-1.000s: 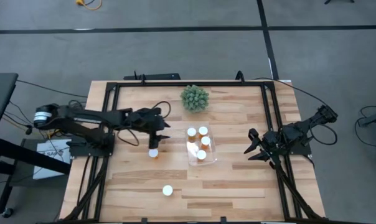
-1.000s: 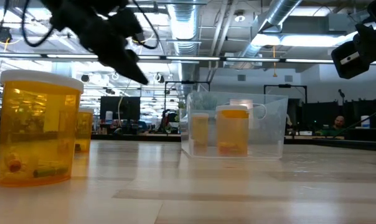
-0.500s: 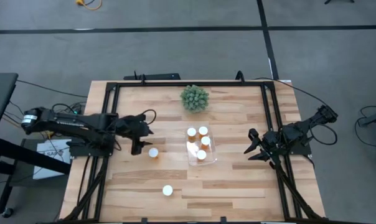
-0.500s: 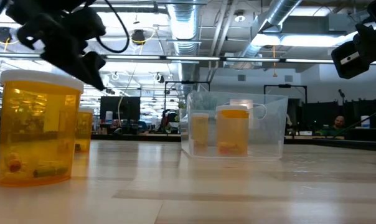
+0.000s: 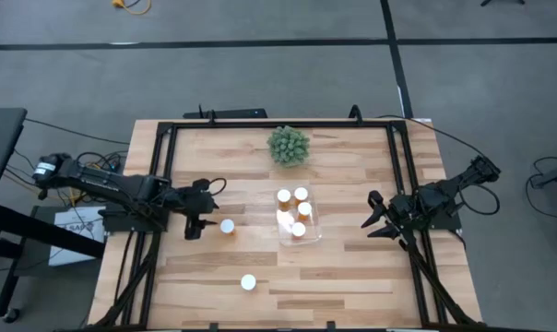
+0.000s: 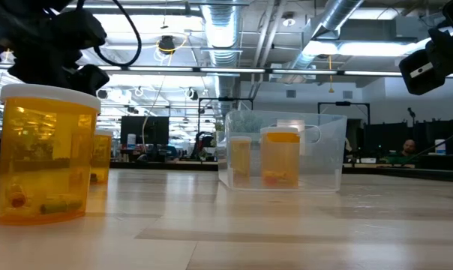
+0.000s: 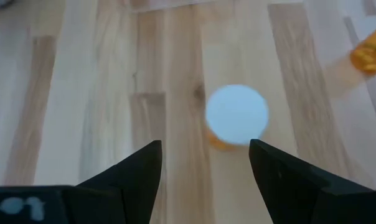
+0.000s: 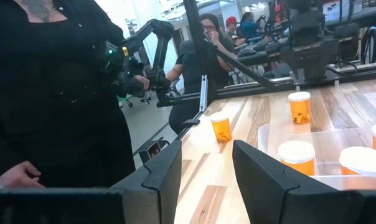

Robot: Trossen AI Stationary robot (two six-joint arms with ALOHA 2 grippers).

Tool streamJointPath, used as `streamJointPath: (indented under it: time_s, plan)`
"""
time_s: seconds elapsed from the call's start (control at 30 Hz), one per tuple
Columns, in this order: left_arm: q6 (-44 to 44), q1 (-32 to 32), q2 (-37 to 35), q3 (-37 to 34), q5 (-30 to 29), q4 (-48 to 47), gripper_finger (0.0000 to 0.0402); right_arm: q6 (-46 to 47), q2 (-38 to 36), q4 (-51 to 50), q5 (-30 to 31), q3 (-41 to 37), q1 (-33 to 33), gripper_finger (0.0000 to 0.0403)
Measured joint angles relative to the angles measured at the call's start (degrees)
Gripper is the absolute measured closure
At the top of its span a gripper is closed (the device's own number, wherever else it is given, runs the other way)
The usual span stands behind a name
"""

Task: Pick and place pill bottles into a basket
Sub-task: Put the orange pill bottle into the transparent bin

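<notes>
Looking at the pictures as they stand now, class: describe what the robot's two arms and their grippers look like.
Both arms are dark, jointed and slim. The left arm has a pale round fitting at the end away from its gripper, with black cables looping beside it. The left gripper has two matte black, wedge-shaped fingers. The right gripper has the same angular black fingers; from above, the right arm is all black.

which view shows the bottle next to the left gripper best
The left wrist view: that pill bottle sits just ahead of the open left gripper, white cap toward the camera. The high view shows it small, right of the gripper. The low view shows only part of it, behind the near bottle.
</notes>
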Motion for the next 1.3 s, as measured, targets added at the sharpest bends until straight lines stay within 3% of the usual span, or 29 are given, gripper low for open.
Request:
streamJointPath:
  time_s: [0.5, 0.87, 1.3]
  plan:
    - [-7.21, -3.25, 7.49, 0.00, -0.87, 1.01, 0.0157, 0.00, 0.00, 0.00, 0.00, 0.00, 0.00, 0.0267]
    - [-12.42, -3.23, 15.49, 0.00, 0.56, 8.22, 0.0097, 0.00, 0.00, 0.00, 0.00, 0.00, 0.00, 0.0267]
    - [-15.57, -3.23, 25.07, 0.00, 0.49, 18.96, 0.0093, -0.02, 0.00, 0.00, -0.02, 0.00, 0.00, 0.0267]
